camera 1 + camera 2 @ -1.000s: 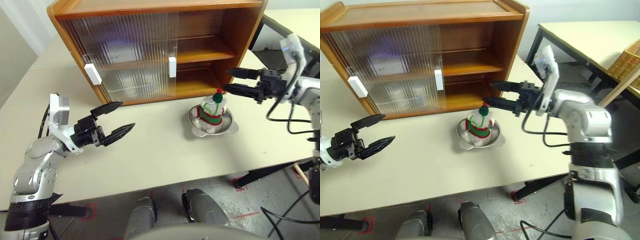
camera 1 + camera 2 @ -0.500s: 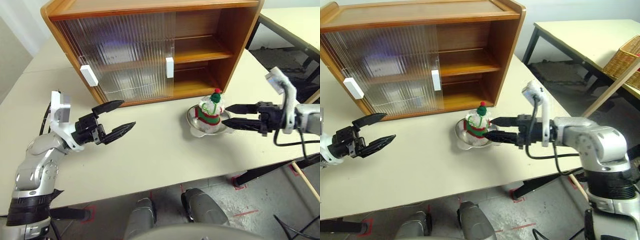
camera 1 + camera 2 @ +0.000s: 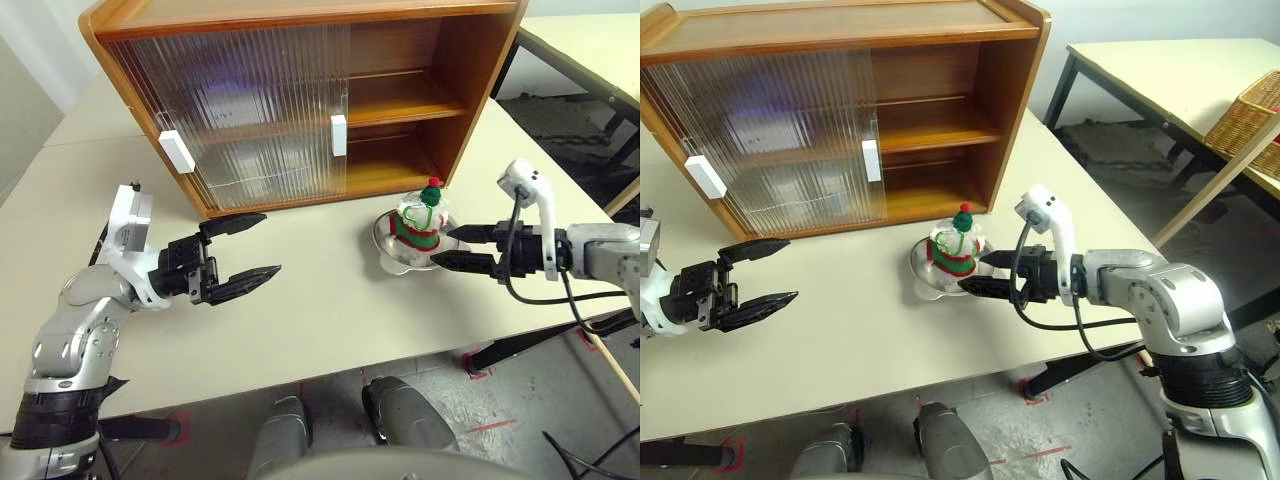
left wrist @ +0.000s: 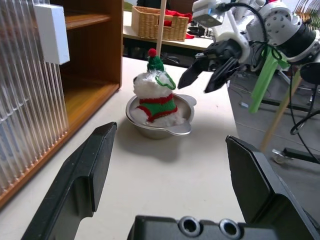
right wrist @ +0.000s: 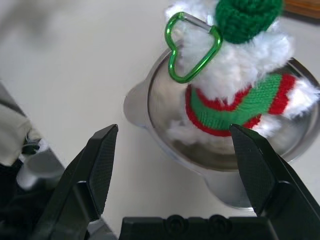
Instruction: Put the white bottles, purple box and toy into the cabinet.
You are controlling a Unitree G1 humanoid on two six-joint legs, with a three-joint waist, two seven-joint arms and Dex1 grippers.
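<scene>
The toy [image 3: 420, 222] looks soft and light (sitting in a steel bowl [image 3: 392, 255]); best pinched around its knitted middle. Right gripper [image 3: 453, 249] gapes open beside it.

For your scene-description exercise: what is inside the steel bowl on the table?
The toy sits upright in the steel bowl, a green heart-shaped clip on it. The bowl's floor beneath the toy is covered.

Cabinet [image 3: 400, 100] right half open, unobstructed
</scene>
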